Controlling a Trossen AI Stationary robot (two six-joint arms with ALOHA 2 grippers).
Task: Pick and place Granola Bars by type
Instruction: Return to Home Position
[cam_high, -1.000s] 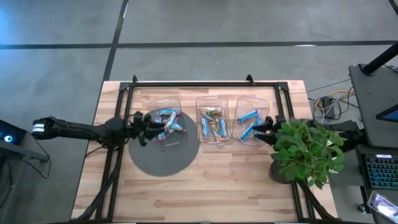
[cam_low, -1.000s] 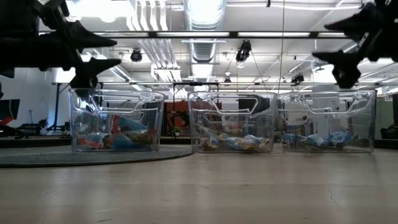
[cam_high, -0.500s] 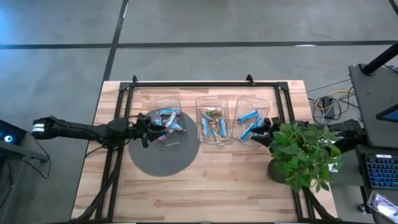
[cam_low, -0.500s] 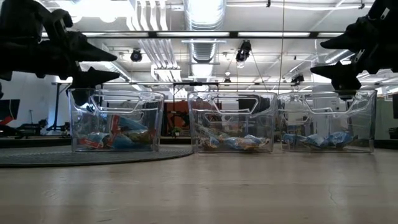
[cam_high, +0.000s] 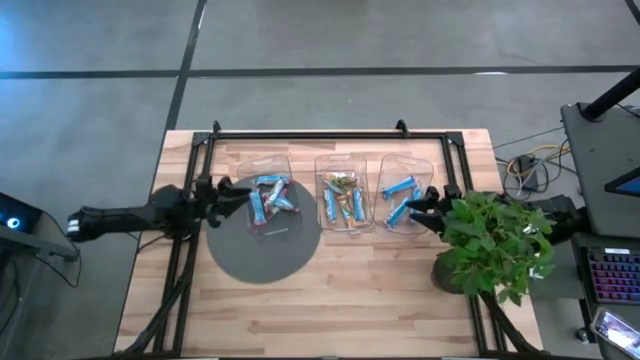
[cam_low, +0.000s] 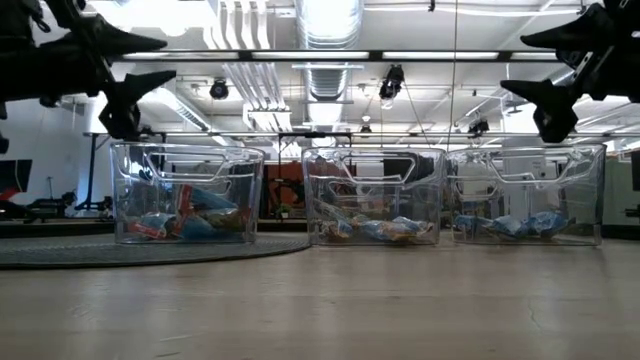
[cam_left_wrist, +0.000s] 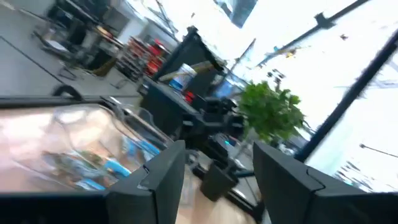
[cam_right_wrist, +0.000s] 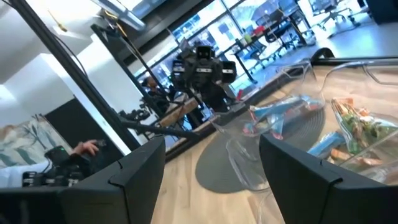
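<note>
Granola Bars (cam_high: 272, 195) down in the three clear bins, lined up in a row across the far half of the wooden table (cam_high: 350, 300). In the left bin (cam_high: 283, 226), a jumble of blue and red wrappers; in the middle bin (cam_high: 345, 229), blue ones mixed with green-and-tan; in the right bin (cam_high: 410, 164), blue only, lying slantwise. Under the near end of that left bin, a dark round mat (cam_high: 265, 255). Now out to the arms: just off the left bin's outer side and up above its rim in the low view, the left gripper (cam_high: 228, 190), clear of the plastic, touching nothing. Fingers (cam_left_wrist: 155, 180) spread well apart in the left wrist view, with only open air between them. Over on the other flank, right at the outer edge of the right bin and likewise raised above the rim, the right gripper (cam_high: 415, 206). Fingers (cam_right_wrist: 140, 177) wide apart there too, and empty-handed. Just behind that gripper, covering much of the right arm from above, a leafy green potted plant (cam_high: 495, 245) near the table's right edge.
</note>
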